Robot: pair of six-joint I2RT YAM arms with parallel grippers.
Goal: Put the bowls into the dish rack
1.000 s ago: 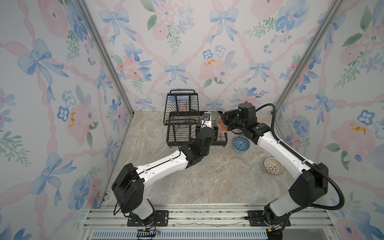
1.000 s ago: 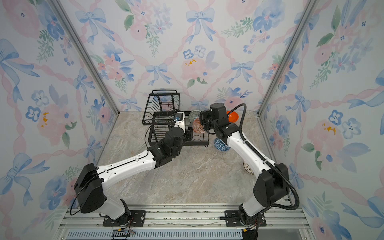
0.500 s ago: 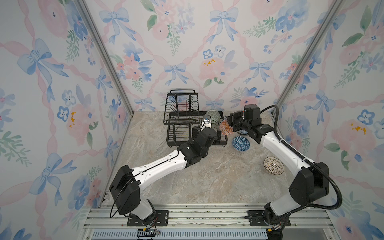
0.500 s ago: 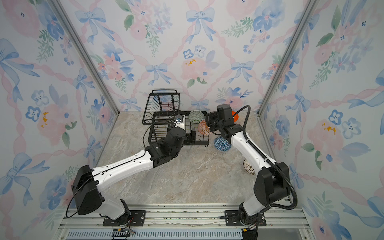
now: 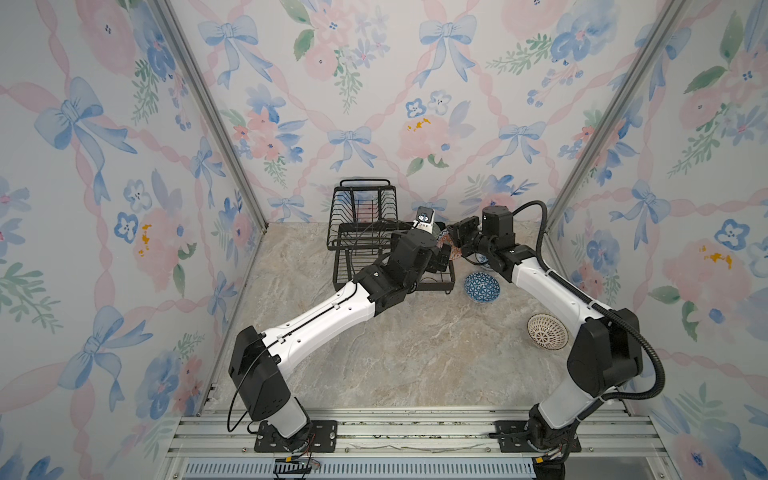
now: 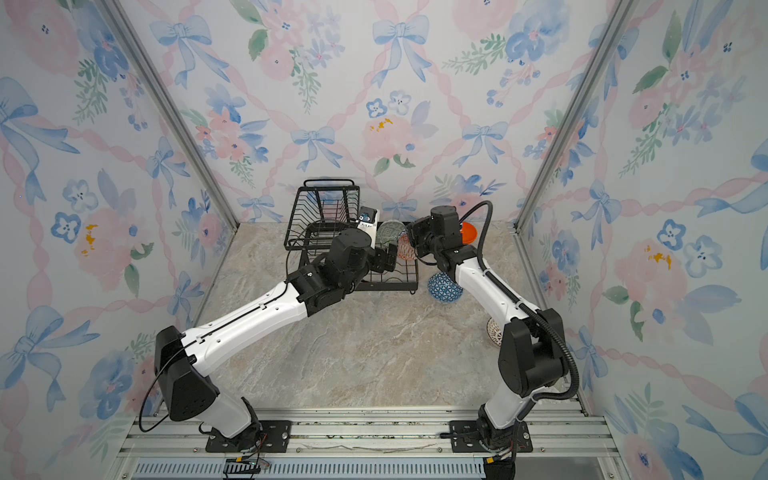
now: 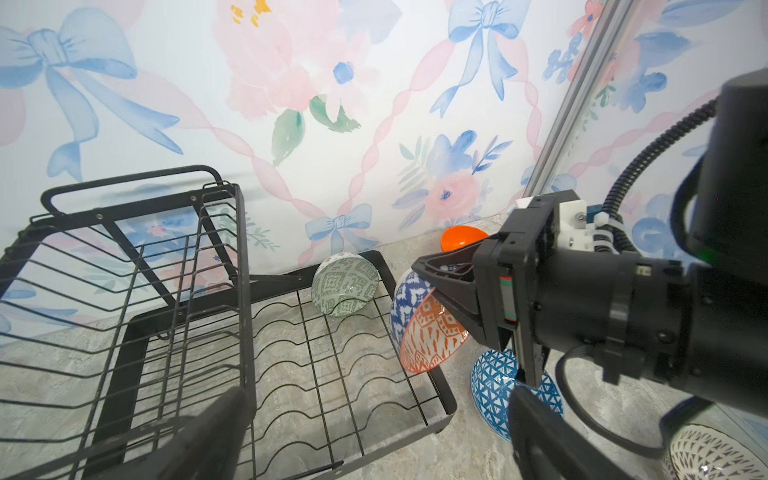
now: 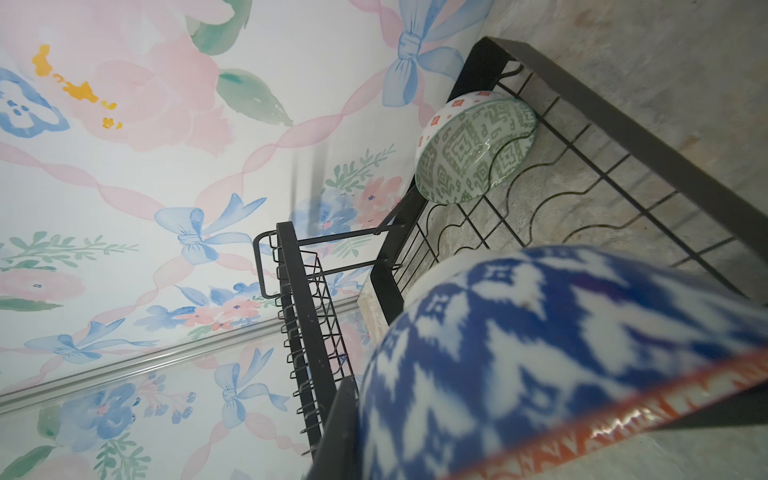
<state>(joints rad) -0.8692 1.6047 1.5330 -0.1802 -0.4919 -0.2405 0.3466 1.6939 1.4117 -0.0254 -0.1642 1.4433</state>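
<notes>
Orange-patterned ceramic bowl (image 7: 428, 328), rim-pinched in your right gripper (image 7: 432, 282), tilts, likely to slot into the black wire dish rack (image 7: 446, 395); left gripper (image 7: 378, 397) gapes empty

The light is bright, even and soft. The dish rack (image 5: 361, 232) throws only a pale, smeared shadow on the wall (image 7: 291, 124) behind it. Both top views are sharp. From my right wrist, the patterned bowl (image 8: 561, 365) just before the rack is slightly blurred, with glare along its orange rim. The grey-green bowl (image 8: 473, 153) inside the rack is crisp, with a small glint.
</notes>
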